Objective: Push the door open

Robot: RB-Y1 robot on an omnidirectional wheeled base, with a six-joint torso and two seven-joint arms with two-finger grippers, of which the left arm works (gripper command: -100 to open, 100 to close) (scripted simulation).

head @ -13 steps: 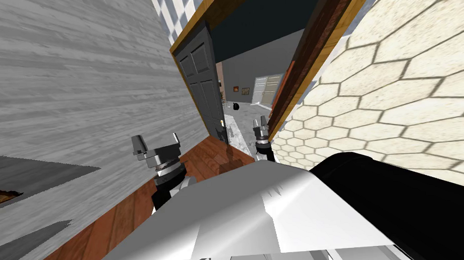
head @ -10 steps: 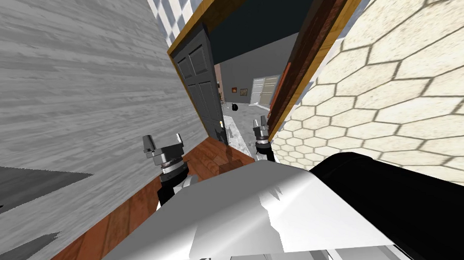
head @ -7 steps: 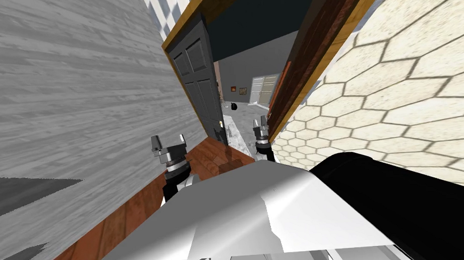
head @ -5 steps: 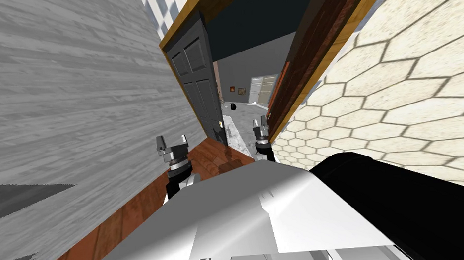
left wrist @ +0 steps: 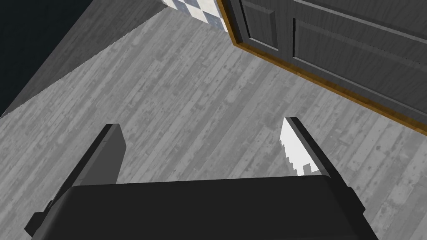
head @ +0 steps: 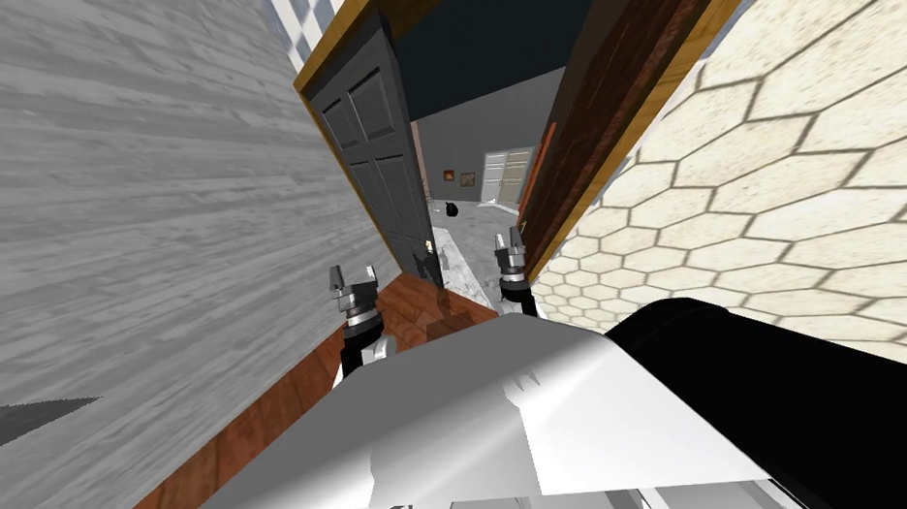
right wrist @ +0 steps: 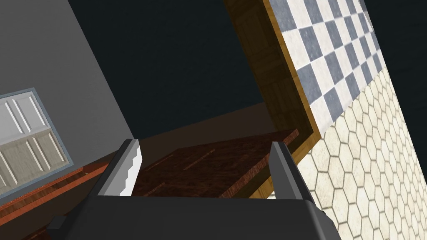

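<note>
Just beyond the left gripper, spread wide and empty, stands the dark door. Press flat near its free edge.

Door ahead between left wall and right wall

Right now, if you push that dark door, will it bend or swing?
Probably swing: the dark door looks like a stiff panelled slab, so it shouldn't bend. It already stands ajar in its wood-coloured frame, so it likely turns freely. It looks tall beside my left gripper, so perhaps heavy and slow to move.
</note>
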